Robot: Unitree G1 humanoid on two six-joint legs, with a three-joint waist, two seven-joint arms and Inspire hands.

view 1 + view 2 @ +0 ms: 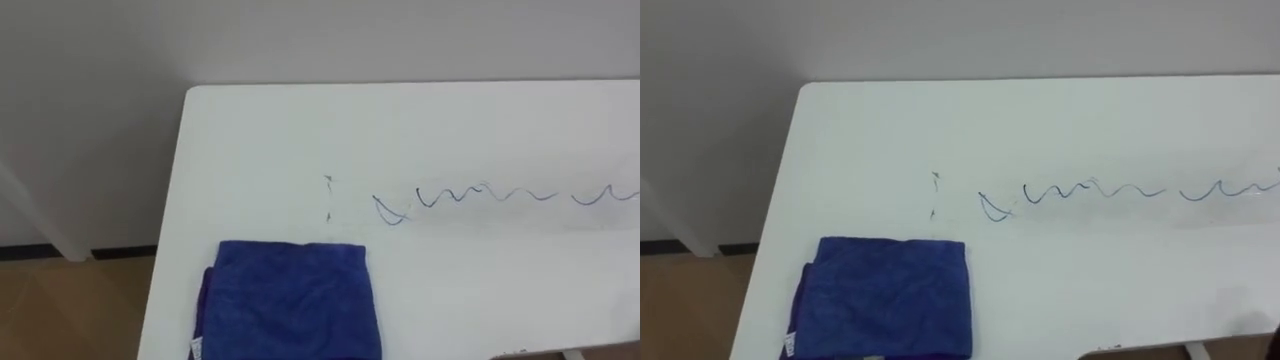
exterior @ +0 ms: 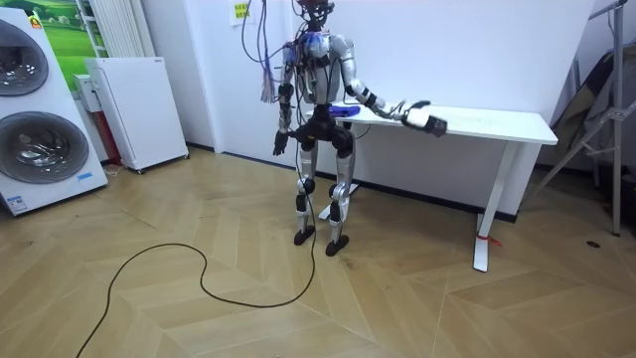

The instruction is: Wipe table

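A folded blue cloth (image 1: 290, 300) lies flat near the front left corner of the white table (image 1: 300, 140), with no hand on it. A wavy dark marker line (image 1: 500, 195) runs across the tabletop from beside the cloth's far right corner toward the right. Two small marks (image 1: 327, 197) sit just left of it. In the room view I stand at the table's left end, facing the wall. My right hand (image 2: 425, 117) is stretched out over the tabletop, well right of the cloth (image 2: 343, 109). My left hand (image 2: 280, 147) hangs at my side.
The table's far edge runs along a white wall (image 1: 320, 40), and its left edge drops to the wooden floor (image 1: 70, 310). A white cabinet (image 2: 139, 109) and stacked washing machines (image 2: 35, 109) stand at the room view's left. A folding stand (image 2: 601, 109) is beyond the table's right end.
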